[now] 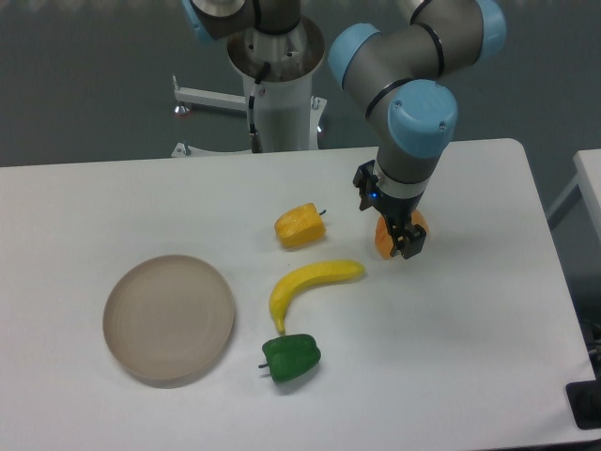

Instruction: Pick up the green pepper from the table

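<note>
Hanging high in front of the orange wedge-shaped fruit [387, 235], the black two-finger gripper [402, 240] hides its jaws; I cannot tell their state. Well apart, the glossy dark-green bell pepper [292, 357] lies untouched on the white tabletop [470, 357], just beside the yellow banana [310, 285].

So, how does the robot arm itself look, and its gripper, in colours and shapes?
The arm is made of thick grey tubular links, joined by rounded joints with light-blue caps. A thin black ring marks a joint seam. Its white cylindrical base column stands behind the table, with a black cable running down it. The gripper is small and black, with short dark fingers and a small blue light on its body.
</note>
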Tool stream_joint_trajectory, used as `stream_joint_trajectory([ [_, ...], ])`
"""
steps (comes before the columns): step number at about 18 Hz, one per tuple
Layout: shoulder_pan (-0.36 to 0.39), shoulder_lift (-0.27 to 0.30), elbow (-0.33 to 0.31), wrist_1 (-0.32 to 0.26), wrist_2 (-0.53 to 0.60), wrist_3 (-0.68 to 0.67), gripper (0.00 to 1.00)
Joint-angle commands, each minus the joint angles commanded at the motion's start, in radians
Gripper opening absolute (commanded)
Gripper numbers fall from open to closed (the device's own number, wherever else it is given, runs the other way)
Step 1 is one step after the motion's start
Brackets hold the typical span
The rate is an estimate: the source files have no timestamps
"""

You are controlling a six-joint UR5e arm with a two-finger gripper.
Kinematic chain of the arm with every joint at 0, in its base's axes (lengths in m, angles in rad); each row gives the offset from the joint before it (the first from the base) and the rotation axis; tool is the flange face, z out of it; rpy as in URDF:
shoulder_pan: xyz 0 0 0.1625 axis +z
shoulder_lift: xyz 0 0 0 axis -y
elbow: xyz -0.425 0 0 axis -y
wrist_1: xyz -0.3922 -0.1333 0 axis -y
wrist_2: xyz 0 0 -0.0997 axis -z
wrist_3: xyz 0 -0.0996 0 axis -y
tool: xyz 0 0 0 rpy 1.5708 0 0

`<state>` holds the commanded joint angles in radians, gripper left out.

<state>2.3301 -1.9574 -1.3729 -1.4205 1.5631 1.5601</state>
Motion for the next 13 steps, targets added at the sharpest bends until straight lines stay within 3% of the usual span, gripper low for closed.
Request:
stream_joint_trajectory([
  [9, 0.000, -0.002, 0.006, 0.006, -0.012, -0.009, 1.00],
  [13, -0.017, -0.031, 0.020, 0.031, -0.038, -0.020, 1.00],
])
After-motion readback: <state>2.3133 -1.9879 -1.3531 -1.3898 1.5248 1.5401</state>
